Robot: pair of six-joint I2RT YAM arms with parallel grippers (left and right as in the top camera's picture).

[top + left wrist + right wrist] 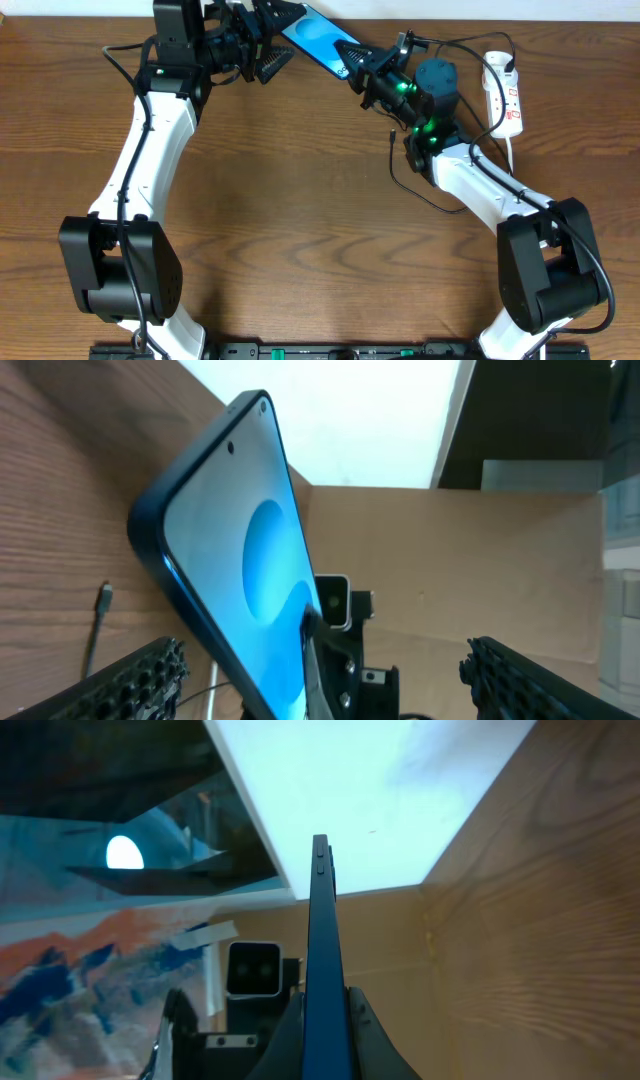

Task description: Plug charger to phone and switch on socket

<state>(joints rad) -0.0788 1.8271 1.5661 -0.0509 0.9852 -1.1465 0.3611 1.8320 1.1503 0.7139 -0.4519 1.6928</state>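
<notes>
The phone [318, 40], slim with a light-blue screen, hangs tilted above the table's far edge. My right gripper [350, 54] is shut on its lower right end; in the right wrist view the phone [322, 940] stands edge-on, pinched between both fingers [372, 1038]. My left gripper [283, 38] is open wide around the other end. In the left wrist view the phone [235, 550] sits between the pads without touching either. The charger [405, 185] is a thin black cable looping beside the right arm, and its small plug tip [104, 597] lies on the wood. The socket [503, 95] lies at the far right.
A thick white cord [510, 150] runs from the socket toward the right arm. A white wall [450, 560] closes the back of the table. The wooden tabletop [300, 220] stretches between the two arms.
</notes>
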